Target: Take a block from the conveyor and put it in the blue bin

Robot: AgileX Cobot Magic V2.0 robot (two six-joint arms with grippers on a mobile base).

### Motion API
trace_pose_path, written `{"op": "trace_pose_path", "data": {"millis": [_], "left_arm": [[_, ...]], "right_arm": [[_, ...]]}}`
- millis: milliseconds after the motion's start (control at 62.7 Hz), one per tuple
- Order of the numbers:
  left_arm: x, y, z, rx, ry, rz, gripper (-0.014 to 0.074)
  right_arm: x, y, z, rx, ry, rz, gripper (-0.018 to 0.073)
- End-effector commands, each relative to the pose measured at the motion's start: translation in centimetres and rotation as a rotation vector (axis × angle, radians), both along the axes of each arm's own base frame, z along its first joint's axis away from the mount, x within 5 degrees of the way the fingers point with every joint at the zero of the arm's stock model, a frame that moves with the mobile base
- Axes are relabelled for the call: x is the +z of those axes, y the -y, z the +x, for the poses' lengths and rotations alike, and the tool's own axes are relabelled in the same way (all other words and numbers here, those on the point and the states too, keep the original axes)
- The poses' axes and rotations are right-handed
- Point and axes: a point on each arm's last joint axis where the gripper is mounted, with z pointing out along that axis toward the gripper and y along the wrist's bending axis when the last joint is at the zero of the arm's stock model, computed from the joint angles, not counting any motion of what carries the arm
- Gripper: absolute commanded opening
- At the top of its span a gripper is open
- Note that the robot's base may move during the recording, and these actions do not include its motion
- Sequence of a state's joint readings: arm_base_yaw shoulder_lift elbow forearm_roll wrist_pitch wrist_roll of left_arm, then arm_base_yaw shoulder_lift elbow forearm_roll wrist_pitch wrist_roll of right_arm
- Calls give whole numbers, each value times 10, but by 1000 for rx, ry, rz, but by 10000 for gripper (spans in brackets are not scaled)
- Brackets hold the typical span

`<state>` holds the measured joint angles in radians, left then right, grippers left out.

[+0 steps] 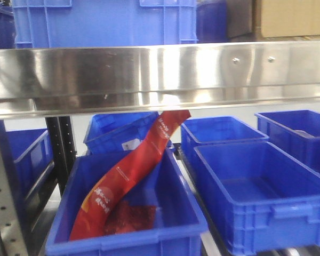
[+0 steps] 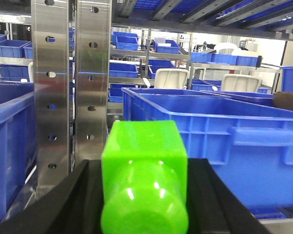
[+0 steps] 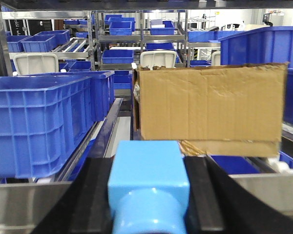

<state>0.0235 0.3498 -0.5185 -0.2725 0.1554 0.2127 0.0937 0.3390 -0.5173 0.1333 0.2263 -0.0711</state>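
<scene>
The left gripper (image 2: 144, 168) is clamping a green block (image 2: 144, 146), whose long axis is running straight ahead out of the jaws. A blue bin (image 2: 210, 114) is standing ahead and to its right, so the carry is probably calling for a rightward shift. The right gripper (image 3: 147, 163) is clamping a light blue block (image 3: 149, 175) and facing a cardboard box (image 3: 210, 107), with a second blue bin (image 3: 39, 122) lying to its left.

Matte black on the left gripper (image 2: 144, 168): two broad, smooth fingers (image 2: 71, 204), widening toward the base, no markings or screws visible. Same plain black fingers (image 3: 90, 197) on the right gripper (image 3: 147, 163).
</scene>
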Motion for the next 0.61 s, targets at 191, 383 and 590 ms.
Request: {"op": "trace_pose_path", "data": {"millis": [191, 383, 590], "left_arm": [[2, 0, -1, -3, 19, -3, -111], [2, 0, -1, -3, 19, -3, -111], [2, 0, -1, -3, 19, -3, -111]], "right_arm": [[5, 0, -1, -3, 30, -2, -154], [5, 0, -1, -3, 30, -2, -154], [5, 0, -1, -3, 30, -2, -154]]}}
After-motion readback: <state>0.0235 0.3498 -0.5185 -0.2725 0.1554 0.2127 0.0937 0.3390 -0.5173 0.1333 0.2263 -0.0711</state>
